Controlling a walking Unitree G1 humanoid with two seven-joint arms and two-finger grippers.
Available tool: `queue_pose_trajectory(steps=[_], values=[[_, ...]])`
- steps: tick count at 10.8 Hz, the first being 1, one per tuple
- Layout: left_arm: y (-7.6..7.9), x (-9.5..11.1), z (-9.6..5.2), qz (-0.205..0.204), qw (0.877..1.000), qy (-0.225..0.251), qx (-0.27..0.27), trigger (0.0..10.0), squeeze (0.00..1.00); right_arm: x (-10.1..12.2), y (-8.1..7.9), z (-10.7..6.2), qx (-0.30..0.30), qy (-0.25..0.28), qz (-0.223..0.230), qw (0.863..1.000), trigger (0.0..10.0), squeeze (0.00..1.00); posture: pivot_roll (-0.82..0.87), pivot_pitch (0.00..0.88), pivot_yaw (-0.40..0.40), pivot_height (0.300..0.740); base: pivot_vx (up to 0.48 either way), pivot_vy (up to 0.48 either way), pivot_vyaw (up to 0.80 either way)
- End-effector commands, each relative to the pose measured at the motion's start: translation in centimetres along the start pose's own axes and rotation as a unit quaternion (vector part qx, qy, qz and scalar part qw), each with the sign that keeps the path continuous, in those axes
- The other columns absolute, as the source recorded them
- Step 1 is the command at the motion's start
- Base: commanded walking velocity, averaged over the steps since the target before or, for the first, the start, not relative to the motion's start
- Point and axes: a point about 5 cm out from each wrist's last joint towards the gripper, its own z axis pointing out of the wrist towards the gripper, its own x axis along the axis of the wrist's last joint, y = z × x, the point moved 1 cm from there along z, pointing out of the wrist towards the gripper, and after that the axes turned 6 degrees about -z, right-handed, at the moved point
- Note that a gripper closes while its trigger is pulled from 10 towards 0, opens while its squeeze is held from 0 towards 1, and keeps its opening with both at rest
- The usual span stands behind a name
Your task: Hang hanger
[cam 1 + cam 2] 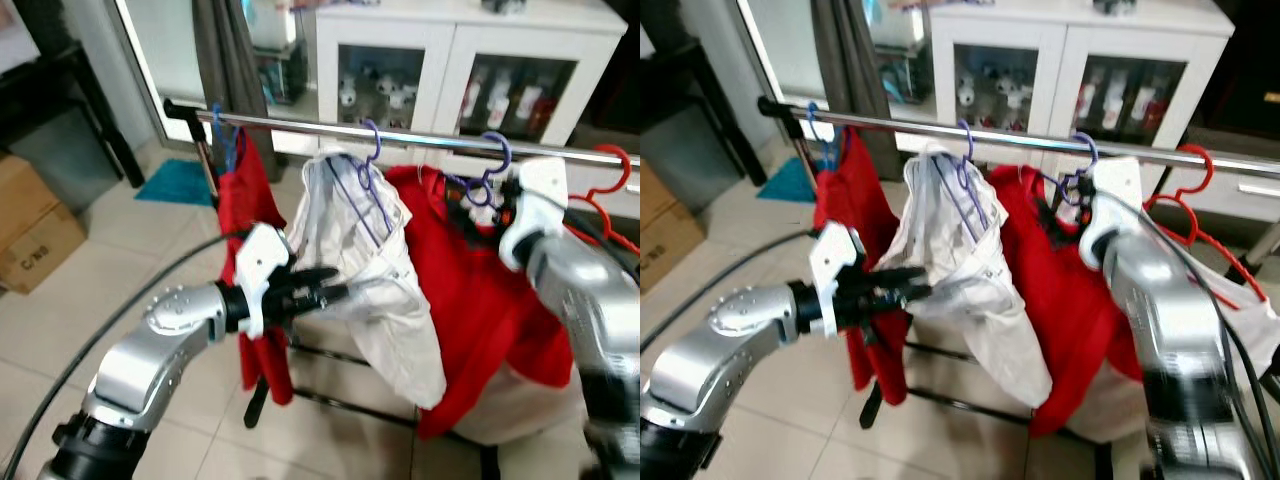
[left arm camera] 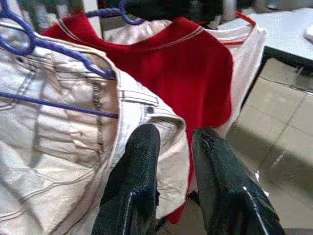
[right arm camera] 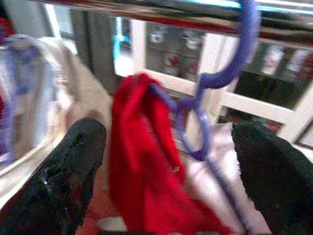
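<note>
A metal rail (image 1: 400,133) carries several hangers. A purple hanger (image 1: 495,160) holds a red shirt (image 1: 480,310), and its hook rests on the rail. My right gripper (image 3: 171,147) is up at that hook, open wide, with the hook and neck of the purple hanger (image 3: 195,127) between its fingers but untouched. Another purple hanger (image 1: 365,175) carries white trousers (image 1: 380,280). My left gripper (image 2: 176,166) points at the trousers' side edge, its fingers a little apart and holding nothing.
A blue hanger with a red garment (image 1: 245,200) hangs at the rail's left end, and a red hanger (image 1: 610,180) with a white shirt at its right. Behind stands a white glass-door cabinet (image 1: 450,60). A cardboard box (image 1: 30,230) and a teal mat (image 1: 175,182) lie on the tiled floor.
</note>
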Motion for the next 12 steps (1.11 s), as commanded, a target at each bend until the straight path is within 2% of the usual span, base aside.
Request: queue_pose_trajectory(steps=[1, 4, 5, 6, 7, 8, 10, 11, 12], values=[[0.2, 0.2, -0.1, 0.004, 1.000, -0.002, -0.005, 10.0, 0.00, 0.1, 0.5, 0.6, -0.013, -0.008, -0.010, 1.000, 10.0, 0.00, -0.07, 0.000, 0.058, 0.740, 0.000, 0.000, 0.00], [0.2, 0.2, -0.1, 0.000, 1.000, -0.003, -0.009, 10.0, 0.00, 0.1, 1.7, 2.1, -0.021, -0.019, -0.011, 1.000, 10.0, 0.00, -0.07, 0.000, 0.053, 0.740, 0.000, 0.000, 0.00], [0.2, 0.1, -0.1, 0.000, 1.000, -0.003, -0.013, 10.0, 0.00, 0.0, 1.7, 2.3, 0.040, -0.024, 0.008, 0.999, 10.0, 0.00, -0.07, 0.000, 0.057, 0.740, 0.000, 0.000, 0.00], [0.2, 0.1, -0.1, 0.000, 1.000, -0.004, -0.016, 10.0, 0.00, -0.1, 2.0, 2.3, 0.062, -0.027, 0.022, 0.997, 10.0, 0.00, -0.08, 0.000, 0.063, 0.740, 0.000, 0.000, 0.00], [0.3, 0.1, -0.1, 0.000, 1.000, -0.005, -0.021, 10.0, 0.00, -0.3, 2.3, 2.4, 0.101, -0.035, 0.040, 0.994, 9.0, 0.00, -0.08, 0.000, 0.063, 0.740, 0.000, 0.000, 0.00], [0.3, 0.1, 0.0, 0.000, 1.000, -0.006, -0.028, 10.0, 0.00, -0.7, 2.9, 3.0, 0.117, -0.039, 0.049, 0.991, 2.9, 0.00, -0.08, 0.000, 0.067, 0.740, 0.000, 0.000, 0.00], [0.4, 0.1, 0.2, 0.000, 0.999, -0.009, -0.034, 10.0, 0.00, -1.1, 3.1, 3.8, 0.119, -0.064, 0.037, 0.990, 2.7, 0.00, -0.08, 0.000, 0.067, 0.740, 0.000, 0.000, 0.00], [0.3, 0.1, 0.3, 0.000, 0.999, -0.009, -0.035, 10.0, 0.00, -1.2, 3.2, 4.2, 0.114, -0.068, 0.040, 0.990, 3.0, 0.00, -0.08, 0.000, 0.062, 0.740, 0.000, 0.000, 0.00], [0.3, 0.1, 0.4, -0.001, 0.999, -0.008, -0.035, 10.0, 0.00, -1.0, 3.2, 4.5, 0.112, -0.063, 0.051, 0.990, 2.7, 0.00, -0.08, 0.000, 0.062, 0.740, 0.000, 0.000, 0.00]])
